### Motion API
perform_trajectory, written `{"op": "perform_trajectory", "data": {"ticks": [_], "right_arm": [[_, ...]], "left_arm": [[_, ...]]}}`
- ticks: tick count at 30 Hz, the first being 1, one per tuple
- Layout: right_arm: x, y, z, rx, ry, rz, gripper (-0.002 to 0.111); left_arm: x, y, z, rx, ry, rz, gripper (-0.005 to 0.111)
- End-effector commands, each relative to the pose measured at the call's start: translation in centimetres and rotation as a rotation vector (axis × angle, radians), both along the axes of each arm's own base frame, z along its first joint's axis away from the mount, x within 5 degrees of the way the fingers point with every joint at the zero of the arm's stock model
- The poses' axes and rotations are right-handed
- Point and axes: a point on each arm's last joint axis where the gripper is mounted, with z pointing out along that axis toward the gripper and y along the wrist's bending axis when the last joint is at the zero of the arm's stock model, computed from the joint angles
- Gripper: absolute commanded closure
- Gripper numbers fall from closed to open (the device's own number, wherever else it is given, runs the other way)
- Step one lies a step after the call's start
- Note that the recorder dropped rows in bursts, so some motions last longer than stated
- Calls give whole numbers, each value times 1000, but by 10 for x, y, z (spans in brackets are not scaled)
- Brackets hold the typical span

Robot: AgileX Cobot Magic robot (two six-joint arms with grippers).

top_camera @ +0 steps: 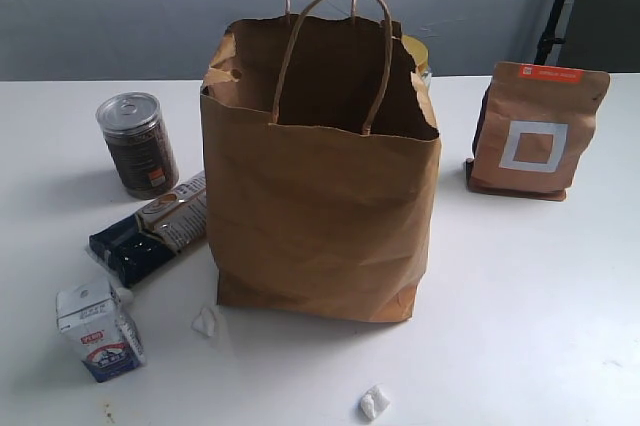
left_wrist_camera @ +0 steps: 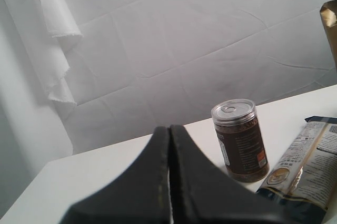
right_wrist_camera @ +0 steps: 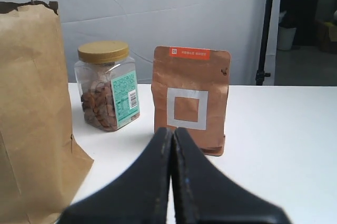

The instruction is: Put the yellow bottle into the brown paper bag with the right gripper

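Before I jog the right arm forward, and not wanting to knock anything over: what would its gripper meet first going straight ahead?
Most likely the brown pouch with the white square: the right gripper, fingers shut, points at its lower middle. The gold-lidded jar stands off that line. Depth is unclear.

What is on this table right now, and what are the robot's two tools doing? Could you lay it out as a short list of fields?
Surface: white table
Centre: brown paper bag, upright, top open
Left of bag: metal-lidded can, upright; flat packet, lying down; small carton, standing
Right of bag: brown pouch, upright
Behind bag: gold-lidded jar
Yellow bottle: the gold-lidded jar behind the bag
Left tool: shut, empty
Right tool: shut, empty
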Motion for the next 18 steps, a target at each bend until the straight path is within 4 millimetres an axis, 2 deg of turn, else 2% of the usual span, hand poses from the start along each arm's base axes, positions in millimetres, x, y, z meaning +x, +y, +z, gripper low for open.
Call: {"op": "perform_trajectory", "data": {"ticks": [1, 10, 18], "right_arm": [[0, -1, 0, 8, -11, -10, 108], [0, -1, 0, 12, -9, -10, 108], [1, -4, 0, 12, -10, -81, 108]], "left_arm": [[0, 0, -1, -8, -3, -5, 107], [0, 0, -1, -8, -3, -5, 107], [0, 0, -1, -8, -3, -5, 107]]}}
